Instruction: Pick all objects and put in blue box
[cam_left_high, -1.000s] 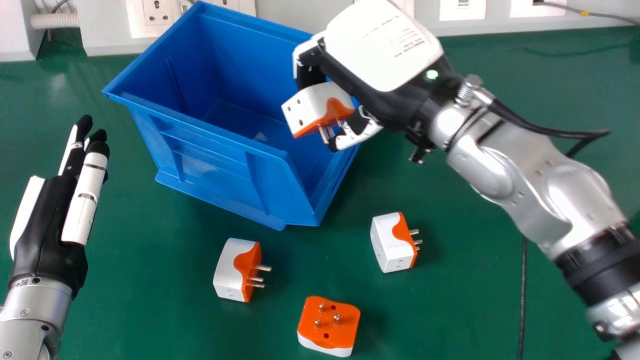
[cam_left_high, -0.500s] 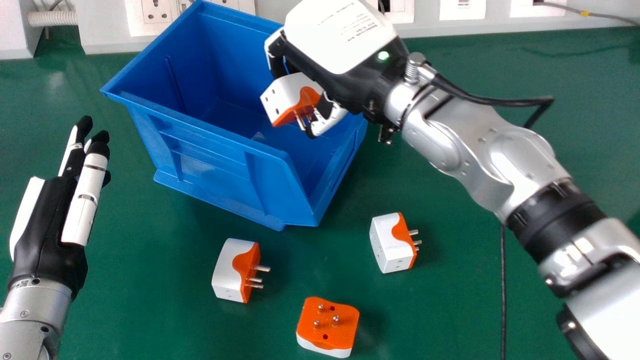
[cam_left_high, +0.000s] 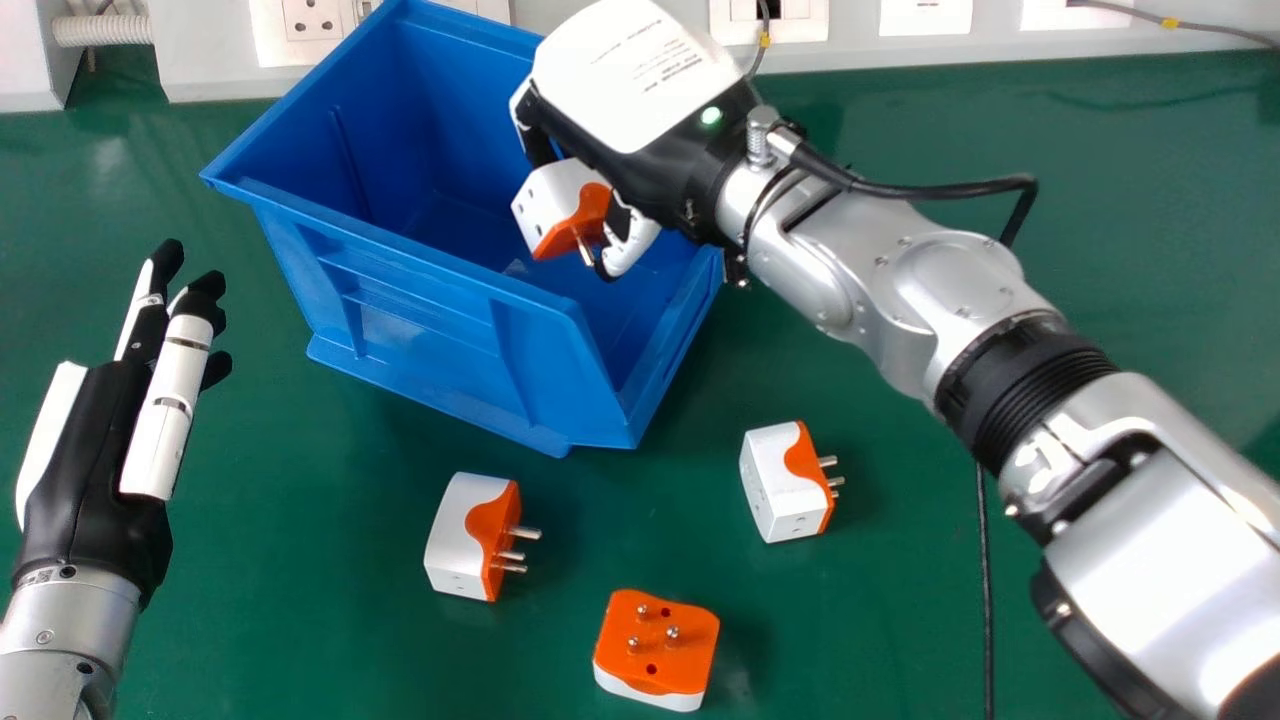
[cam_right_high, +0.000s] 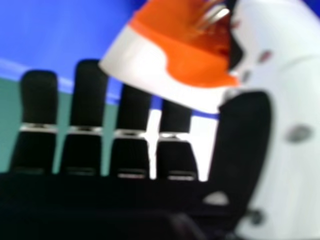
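My right hand (cam_left_high: 640, 130) is over the blue box (cam_left_high: 420, 265), its fingers and thumb pinching a white and orange plug adapter (cam_left_high: 560, 205) above the box's inside. In the right hand view that adapter (cam_right_high: 190, 55) sits between the fingertips and thumb of my right hand (cam_right_high: 135, 112). On the table in front of the box are three more adapters: one on its side (cam_left_high: 470, 535), one with its pins up (cam_left_high: 657, 645), and one farther right (cam_left_high: 785, 480). My left hand (cam_left_high: 110, 450) stays at the left with straight fingers, holding nothing.
A grey wall strip with sockets (cam_left_high: 312, 18) runs behind the box along the back of the green table (cam_left_high: 300, 560). A black cable (cam_left_high: 987, 600) hangs down on the right, beneath my right arm.
My right hand has travelled left with its adapter, farther over the box, slowing lately. The left hand has barely shifted, and the adapters on the table stay where they were.
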